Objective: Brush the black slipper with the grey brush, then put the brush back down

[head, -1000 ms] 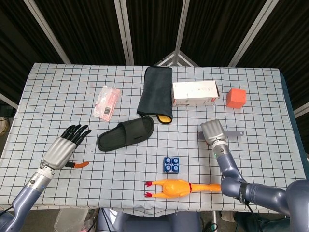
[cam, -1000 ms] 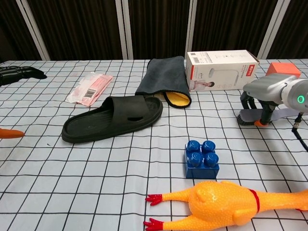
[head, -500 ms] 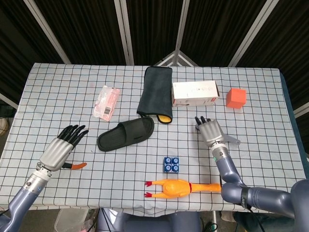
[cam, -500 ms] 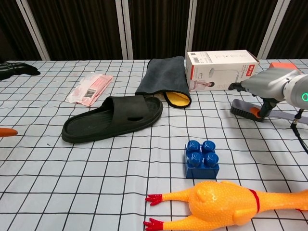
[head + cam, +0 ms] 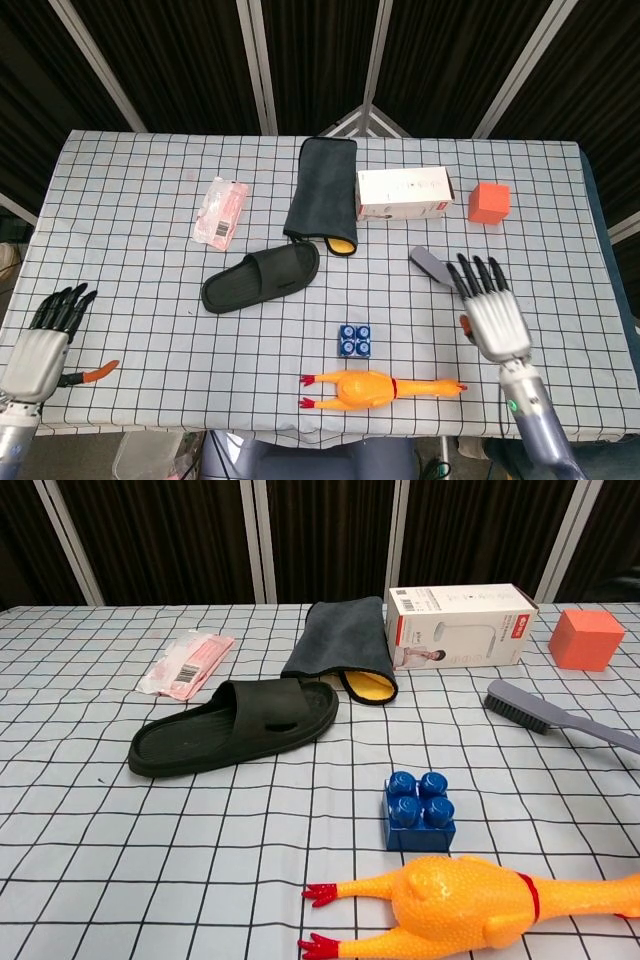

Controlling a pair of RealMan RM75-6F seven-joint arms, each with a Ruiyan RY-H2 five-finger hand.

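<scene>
Nearest, at the front bench [image 5: 560,200] edge: right robot hand [image 5: 493,312] hovers palm-down with fingers spread wide, holding nothing. Left robot hand [image 5: 42,340] sits at the far left edge, fingers also extended and apart, empty; an orange-tipped part shows beside it. Neither hand appears in the chest view.

Just ahead of the right robot hand's fingertips lies the grey brush [image 5: 556,714], flat on the bench, bristle head toward the white box [image 5: 459,626], handle running off toward the right edge. No contact with either hand.

Mid-bench: rubber chicken [image 5: 470,900] and blue brick [image 5: 419,809] lie between the hands. Beyond them the black slipper [image 5: 232,726] lies sole-down, left of centre, well apart from the brush. Farther back: dark cloth [image 5: 342,642], pink packet [image 5: 187,662], orange cube [image 5: 585,639].

Judgement: brush is down and released, so the task reads as either finished or not begun; these frames alone cannot settle which. If brushing is outstanding, next move calls for the right robot hand to reach forward, close around the handle, and carry the bristles left to the slipper.
</scene>
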